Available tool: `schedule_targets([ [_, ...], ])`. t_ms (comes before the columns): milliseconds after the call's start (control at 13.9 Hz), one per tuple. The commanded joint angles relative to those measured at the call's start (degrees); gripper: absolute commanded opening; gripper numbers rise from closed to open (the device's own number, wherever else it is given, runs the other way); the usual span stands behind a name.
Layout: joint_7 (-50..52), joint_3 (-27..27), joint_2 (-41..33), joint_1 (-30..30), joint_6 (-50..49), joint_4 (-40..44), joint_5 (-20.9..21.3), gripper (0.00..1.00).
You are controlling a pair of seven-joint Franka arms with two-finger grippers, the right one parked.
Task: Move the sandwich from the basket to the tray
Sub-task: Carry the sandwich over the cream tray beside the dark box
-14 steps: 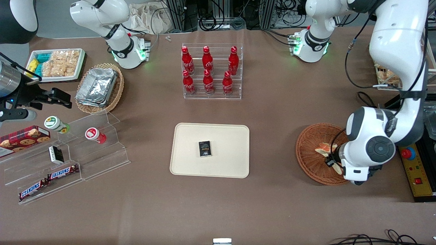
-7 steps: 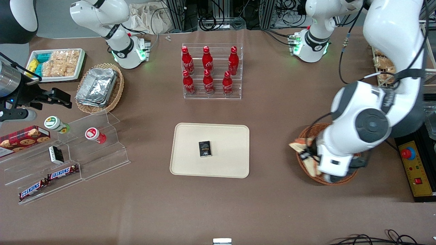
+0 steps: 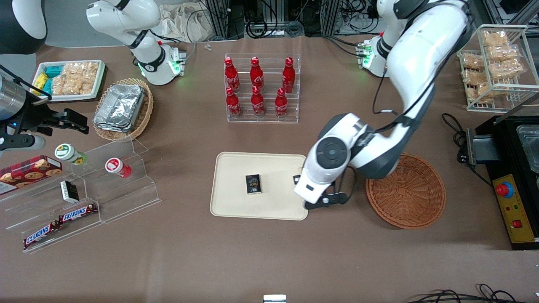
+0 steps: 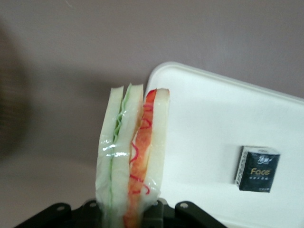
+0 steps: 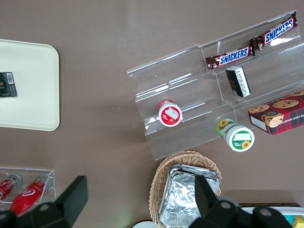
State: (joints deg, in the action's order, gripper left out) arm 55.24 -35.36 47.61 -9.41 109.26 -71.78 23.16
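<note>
From the front, the gripper (image 3: 304,194) and sandwich (image 4: 132,156) are hidden under the arm's wrist, over the tray (image 3: 236,168) edge. In the wrist view the sandwich's lower end is cut off between the jaws, and the basket (image 4: 12,95) is a dark blur.

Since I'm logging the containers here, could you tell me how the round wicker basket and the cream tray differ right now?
The basket is round, reddish-brown and woven; the tray is rectangular, cream and smooth. The basket holds nothing; the tray carries a small black box. The gripper, holding the sandwich, hangs over the tray's edge, not the basket.
</note>
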Motion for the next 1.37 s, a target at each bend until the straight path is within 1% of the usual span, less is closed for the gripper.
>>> schedule_targets([
  [0, 0.4, 1.3, 5.0, -2.9, 3.5, 3.2, 1.5, 0.0],
  [72, 0.4, 3.3, 6.6, -4.1, 5.9, 3.3, 1.5, 0.0],
  [216, 0.2, 6.6, 7.4, -7.4, 7.3, 3.3, 1.4, 0.0],
  [361, 0.0, 7.2, 8.1, -8.3, 7.3, 3.2, 1.4, 0.0],
  [433, 0.3, 7.2, 8.3, -8.7, 7.3, 3.1, 1.4, 0.17],
  [505, 0.3, 7.2, 8.1, -8.8, 7.0, 2.9, 1.3, 0.28],
  [577, 0.3, 7.2, 8.1, -8.8, 6.9, 2.9, 1.1, 0.51],
  [649, 0.5, 7.2, 8.0, -8.9, 6.8, 2.9, 1.3, 0.83],
  [722, 0.6, 7.2, 7.8, -9.1, 6.6, 2.8, 1.7, 0.98],
  [794, 0.7, 7.2, 7.3, -9.1, 6.1, 2.8, 1.6, 1.0],
  [938, 0.6, 7.2, 5.9, -8.6, 4.0, 3.1, 1.3, 1.0],
  [1155, 0.7, 7.2, -0.4, -8.2, -1.4, 3.2, 1.3, 1.0],
  [1299, 0.0, 7.0, -4.6, -3.8, -4.0, 3.1, 0.3, 1.0],
])
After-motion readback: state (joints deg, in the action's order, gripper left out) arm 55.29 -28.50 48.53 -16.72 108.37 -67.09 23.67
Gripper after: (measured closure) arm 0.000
